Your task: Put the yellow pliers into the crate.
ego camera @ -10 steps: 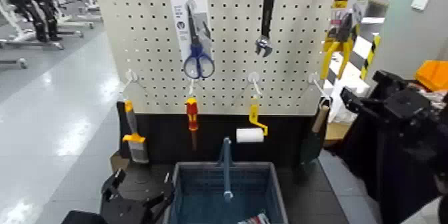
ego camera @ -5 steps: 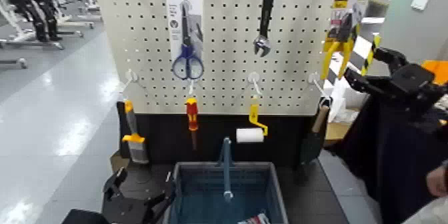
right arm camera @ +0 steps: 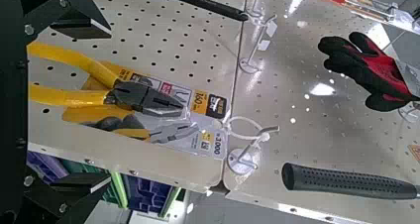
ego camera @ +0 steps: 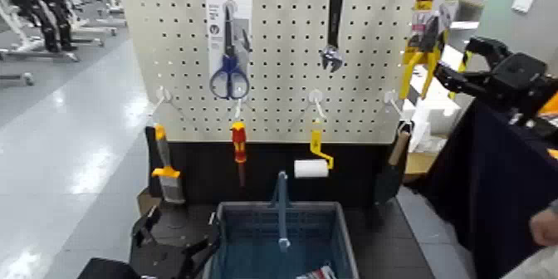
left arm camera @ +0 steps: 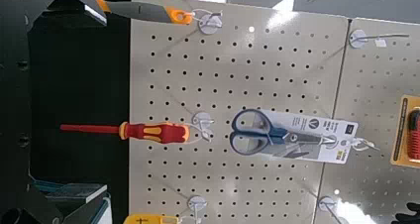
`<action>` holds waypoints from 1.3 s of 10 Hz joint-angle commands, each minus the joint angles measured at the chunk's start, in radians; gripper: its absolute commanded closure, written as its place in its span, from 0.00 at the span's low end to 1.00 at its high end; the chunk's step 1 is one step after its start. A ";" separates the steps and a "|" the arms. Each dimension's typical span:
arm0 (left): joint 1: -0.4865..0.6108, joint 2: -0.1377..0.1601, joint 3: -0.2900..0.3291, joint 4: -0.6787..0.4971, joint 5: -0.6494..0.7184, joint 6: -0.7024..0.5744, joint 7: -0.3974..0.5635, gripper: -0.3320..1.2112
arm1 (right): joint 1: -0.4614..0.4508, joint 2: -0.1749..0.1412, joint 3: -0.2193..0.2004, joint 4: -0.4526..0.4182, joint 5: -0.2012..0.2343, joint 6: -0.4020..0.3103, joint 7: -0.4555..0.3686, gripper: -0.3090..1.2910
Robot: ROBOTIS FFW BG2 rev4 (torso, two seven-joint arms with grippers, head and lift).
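Observation:
The yellow pliers (ego camera: 422, 48) hang on their printed card on the pegboard's right side panel. In the right wrist view the pliers (right arm camera: 94, 85) are close ahead, their handles lying between my spread fingers. My right gripper (ego camera: 462, 61) is raised beside them, open and empty. The blue-grey crate (ego camera: 332, 237) stands on a black base below the board, its handle bar across the middle. My left gripper (ego camera: 170, 245) rests low beside the crate's left wall, open and empty.
On the board hang blue scissors (ego camera: 228, 46), a black wrench (ego camera: 332, 25), a red screwdriver (ego camera: 239, 143), a paint roller (ego camera: 313, 159) and a brush (ego camera: 166, 170). A hammer (right arm camera: 347, 179) and red-black gloves (right arm camera: 367, 65) hang near the pliers. A person's hand (ego camera: 545, 226) shows at the right.
My right arm has lifted and reached in towards the yellow pliers. The scissors card has swung slightly left. The left arm has barely moved.

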 commanded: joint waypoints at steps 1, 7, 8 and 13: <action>-0.005 -0.006 -0.006 0.002 0.000 0.000 -0.001 0.30 | -0.061 -0.026 0.022 0.059 -0.023 0.013 0.032 0.36; -0.014 -0.015 -0.004 0.005 -0.002 -0.001 -0.015 0.30 | -0.155 -0.052 0.091 0.148 -0.049 0.041 0.099 0.37; -0.013 -0.015 -0.003 0.005 -0.002 -0.001 -0.015 0.30 | -0.169 -0.053 0.106 0.168 -0.047 0.047 0.118 0.37; -0.013 -0.015 -0.004 0.006 -0.003 -0.003 -0.020 0.30 | -0.209 -0.061 0.137 0.194 -0.040 0.056 0.133 0.59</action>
